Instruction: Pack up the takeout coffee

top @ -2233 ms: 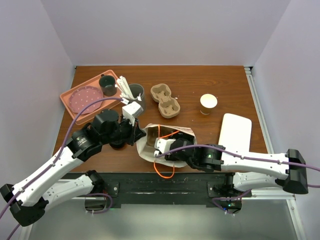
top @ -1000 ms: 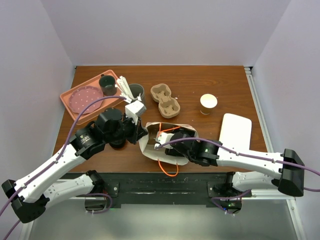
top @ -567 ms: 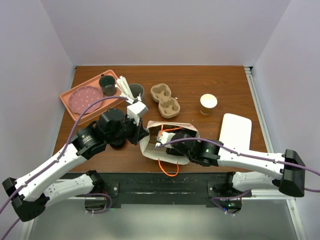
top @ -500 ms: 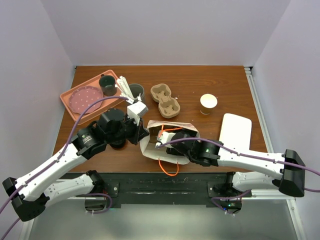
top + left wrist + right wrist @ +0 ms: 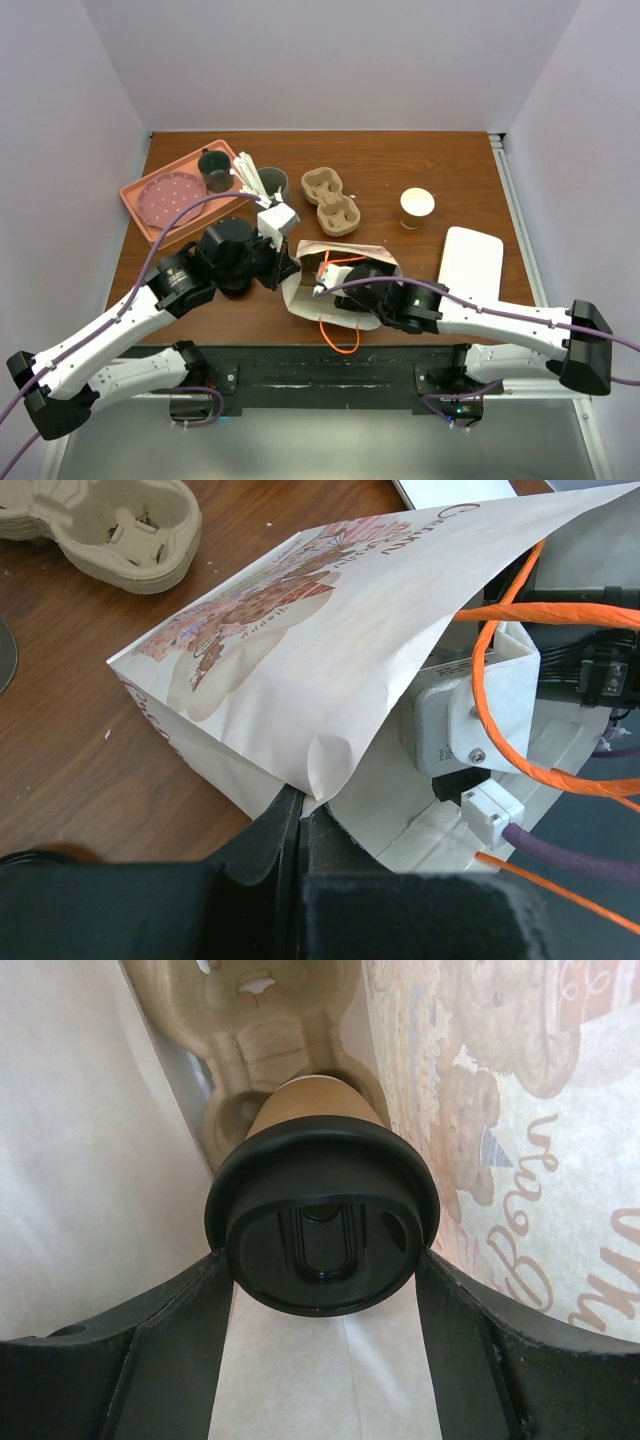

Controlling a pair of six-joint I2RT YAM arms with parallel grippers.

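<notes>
The takeout coffee (image 5: pixel 322 1235) is a tan-sided cup with a black lid. It sits in a hole of a cardboard carrier (image 5: pixel 262 1005) inside the paper bag (image 5: pixel 90 1160). My right gripper (image 5: pixel 322 1260) is deep in the bag, with both fingers pressed on the lid's rim. The bag (image 5: pixel 300 292), white with a printed side and orange handles, lies open near the table's front edge. My left gripper (image 5: pixel 300 805) is shut on the bag's mouth edge (image 5: pixel 320 760) and holds it up. It shows in the top view (image 5: pixel 284 268) at the bag's left.
A second cardboard carrier (image 5: pixel 331 200) lies behind the bag. An open paper cup (image 5: pixel 417 206) stands at the right. A white board (image 5: pixel 470 262) lies near the right arm. A pink tray (image 5: pixel 140 190) with a dark mug (image 5: pixel 214 170) and a grey tumbler of utensils (image 5: pixel 270 183) are at the back left.
My left gripper has shifted a little to the right and back with the bag's edge. The right gripper has stayed inside the bag on the cup.
</notes>
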